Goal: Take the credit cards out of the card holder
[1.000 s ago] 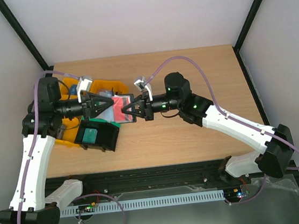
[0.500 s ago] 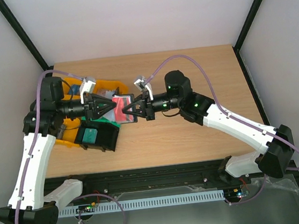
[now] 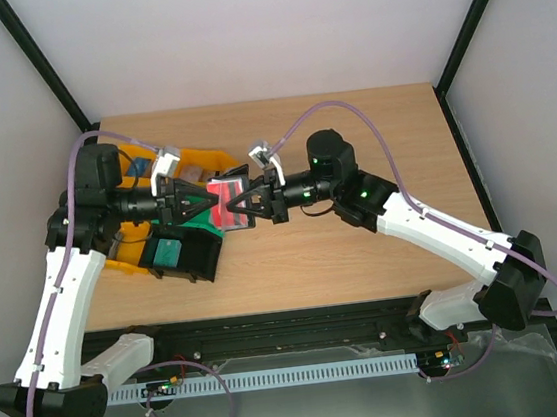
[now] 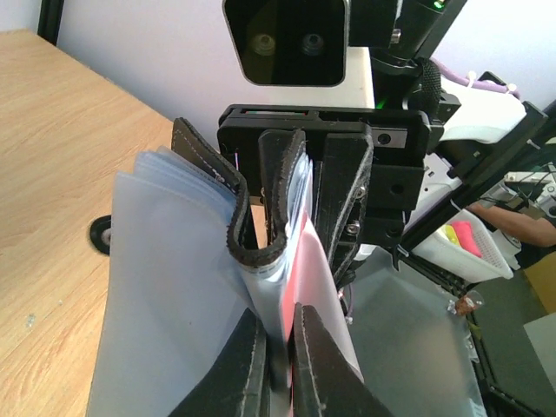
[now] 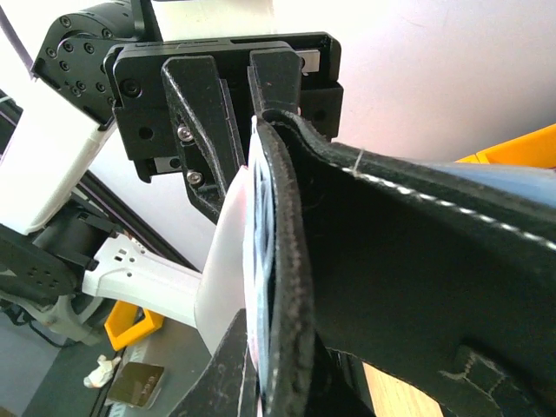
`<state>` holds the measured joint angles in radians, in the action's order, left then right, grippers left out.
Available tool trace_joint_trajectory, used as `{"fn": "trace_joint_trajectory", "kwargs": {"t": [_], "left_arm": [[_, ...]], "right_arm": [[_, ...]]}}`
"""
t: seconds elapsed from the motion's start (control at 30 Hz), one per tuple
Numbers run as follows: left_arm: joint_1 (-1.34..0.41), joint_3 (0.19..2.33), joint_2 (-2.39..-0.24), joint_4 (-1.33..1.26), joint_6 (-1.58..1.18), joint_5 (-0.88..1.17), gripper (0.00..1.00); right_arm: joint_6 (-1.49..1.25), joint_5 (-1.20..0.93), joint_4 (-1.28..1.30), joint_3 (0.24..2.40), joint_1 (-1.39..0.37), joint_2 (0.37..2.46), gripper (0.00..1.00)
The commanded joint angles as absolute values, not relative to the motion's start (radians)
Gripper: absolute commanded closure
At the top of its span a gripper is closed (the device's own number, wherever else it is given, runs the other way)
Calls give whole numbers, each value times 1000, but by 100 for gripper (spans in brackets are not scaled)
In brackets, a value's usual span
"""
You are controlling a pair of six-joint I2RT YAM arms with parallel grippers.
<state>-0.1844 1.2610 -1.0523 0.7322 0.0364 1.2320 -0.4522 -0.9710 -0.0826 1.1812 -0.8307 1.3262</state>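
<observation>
Card holder (image 4: 233, 228) is in the air above the worktop (image 3: 350, 130), just past the far right corner of the black bin (image 3: 199, 263), held between the two arms. It hangs open, black leather outside, with the pale clear pocket sleeves fanned out.

Left pincer (image 4: 278, 328) is nearly closed, with only a thin gap between its fingers. It pinches a pink-red edge of the credit cards (image 4: 314, 278) together with a clear sleeve. How many cards are in the pinch is hard to say, and the sleeve blurs the edge.

Right pincer (image 3: 238, 209) comes in from the side of the holder away from the bin, facing the left pincer tip to tip. It is clamped on the black leather cover. In the right wrist view one finger presses the cover's edge, while the other finger shows on the other side of that edge. From above, red card face shows between the two sets of tips.

Black bin sits on the worktop with a teal block (image 3: 168, 251) inside. A yellow tray (image 3: 197, 159) lies on the far side of the bin, partly under the left arm. Both arms are clear of the bin and do not touch it.
</observation>
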Motion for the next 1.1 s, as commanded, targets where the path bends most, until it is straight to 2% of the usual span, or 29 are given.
{"fn": "trace_joint_trajectory", "kwargs": {"t": [0.0,0.1,0.23,0.4,0.57,0.73,0.93,1.03,1.07], "left_arm": [[-195,1263,-1049,778,97,1274,98],[-162,1257,-1043,742,49,1275,98],[-150,1226,-1039,688,6,1259,98],[-140,1225,-1040,682,-4,1263,98],[-110,1230,-1033,687,0,1276,98],[-103,1218,-1027,691,4,1280,98],[-103,1226,-1027,719,34,1290,98],[-103,1221,-1024,720,36,1297,98],[-103,1220,-1023,720,37,1302,98]], "right_arm": [[-445,-968,-220,1197,-848,1311,98],[-427,-937,-194,1181,-847,1298,98],[-446,-900,-210,1129,-845,1275,90],[-471,-892,-255,1082,-844,1243,87],[-444,-888,-215,1077,-833,1232,81],[-434,-887,-191,1059,-810,1204,82],[-425,-883,-182,1053,-794,1177,98],[-446,-899,-201,1058,-794,1190,97],[-453,-907,-212,1058,-794,1197,92]]}}
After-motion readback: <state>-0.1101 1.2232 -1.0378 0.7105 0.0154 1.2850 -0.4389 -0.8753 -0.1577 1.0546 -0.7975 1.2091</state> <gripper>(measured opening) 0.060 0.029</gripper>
